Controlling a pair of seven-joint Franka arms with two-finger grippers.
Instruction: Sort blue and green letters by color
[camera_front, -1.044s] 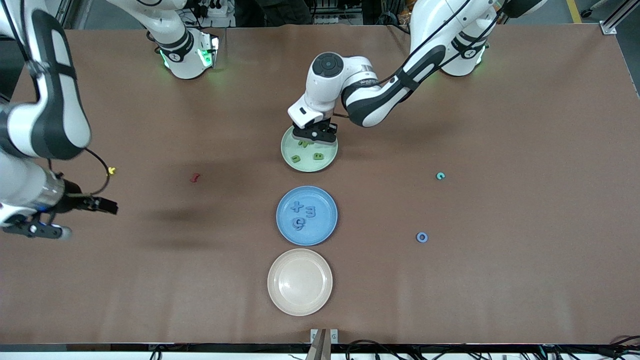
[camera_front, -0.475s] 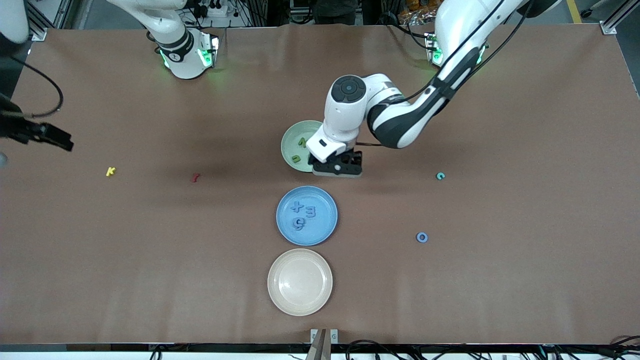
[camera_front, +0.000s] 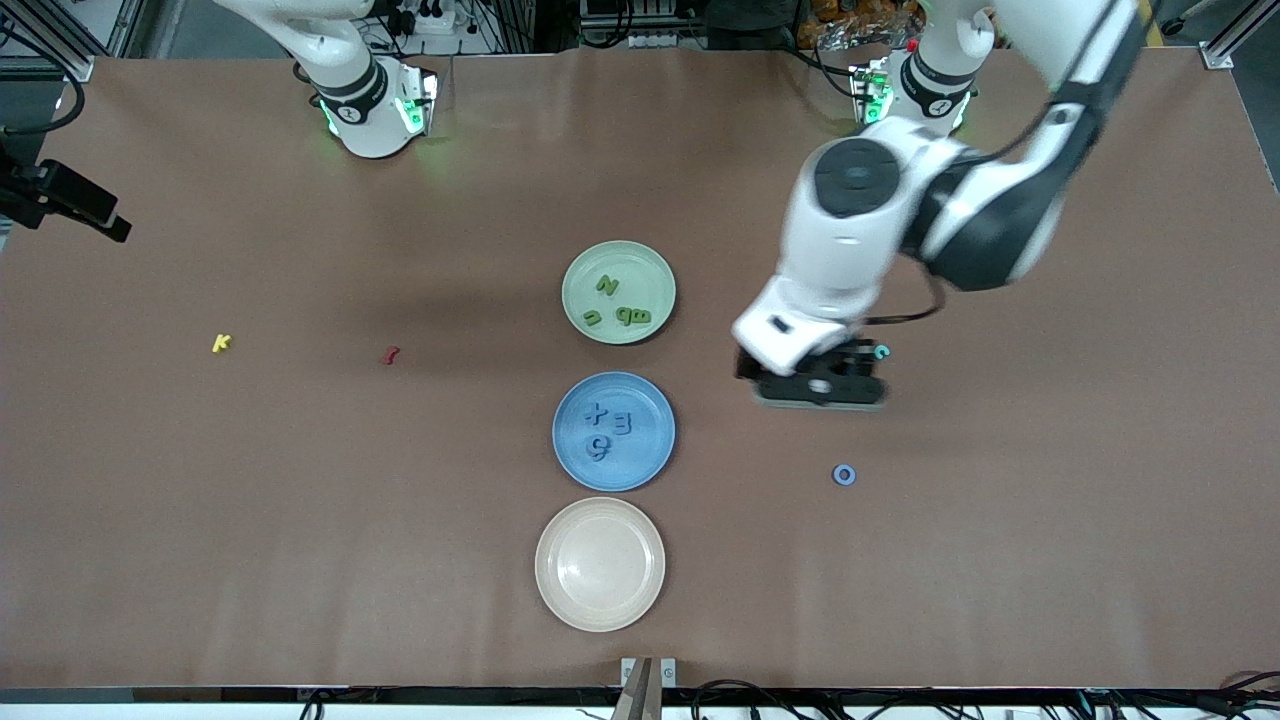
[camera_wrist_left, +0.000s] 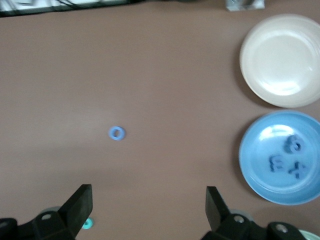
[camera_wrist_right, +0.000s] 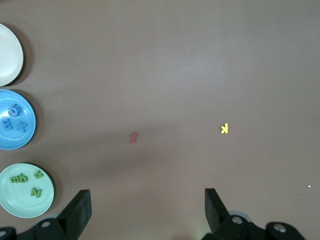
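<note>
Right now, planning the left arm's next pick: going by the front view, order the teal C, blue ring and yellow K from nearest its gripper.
From the left gripper:
1. Teal C, right beside it.
2. Blue ring, nearer the camera.
3. Yellow K, at the right arm's end.

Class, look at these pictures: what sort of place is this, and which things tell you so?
Probably a robotics lab. Two white robot arms are bolted along a brown table, cables and metal framing line its edges, and plastic letters sit sorted in a green plate and a blue plate, like a test setup.

White arm shells, dark grey joint bands, black cables. Bases glow green. Black two-finger grippers.
</note>
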